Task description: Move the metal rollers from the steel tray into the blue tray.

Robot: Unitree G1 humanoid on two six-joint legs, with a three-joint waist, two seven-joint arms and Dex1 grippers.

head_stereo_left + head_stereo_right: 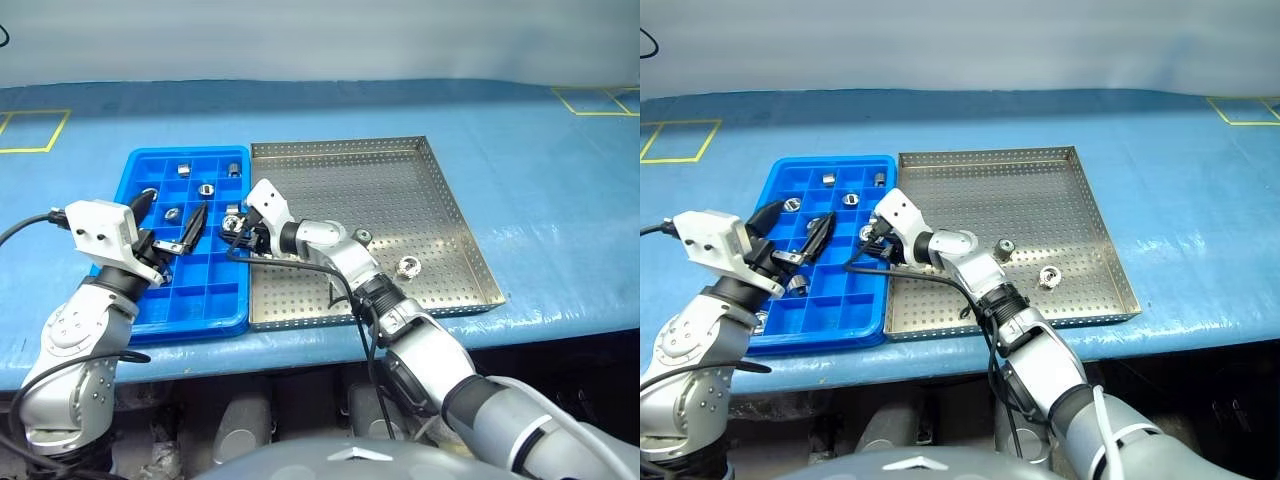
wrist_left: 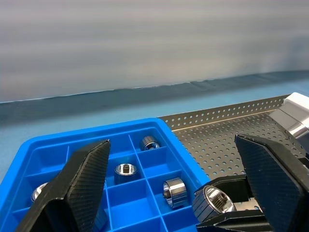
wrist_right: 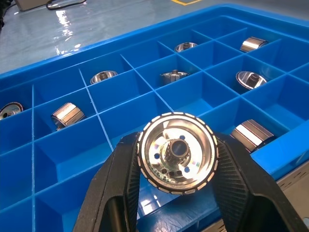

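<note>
My right gripper (image 1: 233, 233) is shut on a shiny metal roller (image 3: 176, 152) and holds it just over the right wall of the blue tray (image 1: 215, 300), above a compartment near that edge. Several rollers lie in the blue tray's compartments, among them one (image 1: 206, 188) near the far rows and one (image 2: 175, 192) near the right wall. Two rollers (image 1: 408, 266) (image 1: 364, 236) lie on the steel tray (image 1: 350, 180), to the right of the blue tray. My left gripper (image 1: 168, 218) hovers open over the middle of the blue tray, with nothing between its fingers.
Both trays sit side by side on a blue table cover (image 1: 540, 180) near its front edge. Yellow tape squares (image 1: 30, 130) (image 1: 600, 100) mark the cover at far left and far right. A black cable (image 1: 345, 300) runs along my right arm over the steel tray.
</note>
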